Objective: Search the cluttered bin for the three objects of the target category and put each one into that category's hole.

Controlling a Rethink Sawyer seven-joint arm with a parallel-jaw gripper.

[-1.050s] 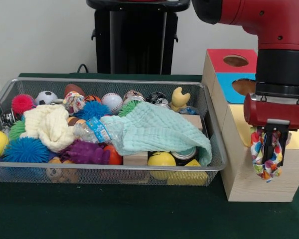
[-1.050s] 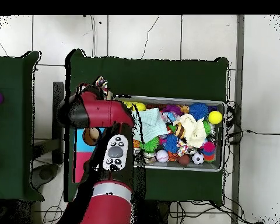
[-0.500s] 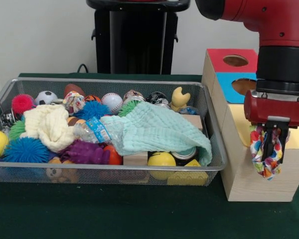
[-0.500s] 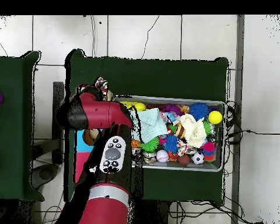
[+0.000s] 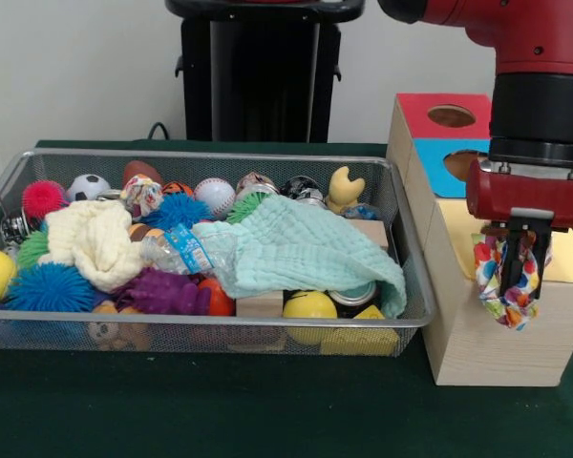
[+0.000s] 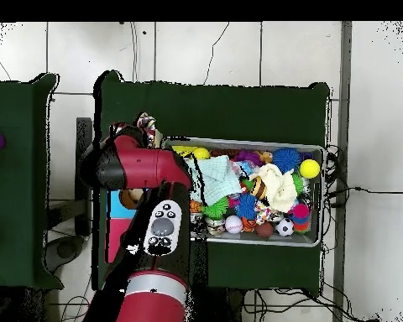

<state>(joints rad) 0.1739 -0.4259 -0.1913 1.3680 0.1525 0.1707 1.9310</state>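
Cloth (image 5: 504, 286), multicoloured, clenched in the jaws of the gripper (image 5: 521, 250) and dangling long axis downward, just in front of the yellow front section of the wooden box (image 5: 477, 334), beside the bin (image 5: 401, 324). No hole visible behind it there; red and blue holes further back. Green desk (image 5: 220, 401) bare in front.

Hanging limp from the gripper (image 5: 513, 250), pinched at the top: a multicoloured spotted cloth scrunchie (image 5: 505, 284), dangling just in front of the yellow section of the wooden sorting box (image 5: 477, 339). Standing just beside the wire-mesh bin (image 5: 413, 315), that box showing red, blue and yellow top panels, the red and blue each with a round hole (image 5: 452, 116).
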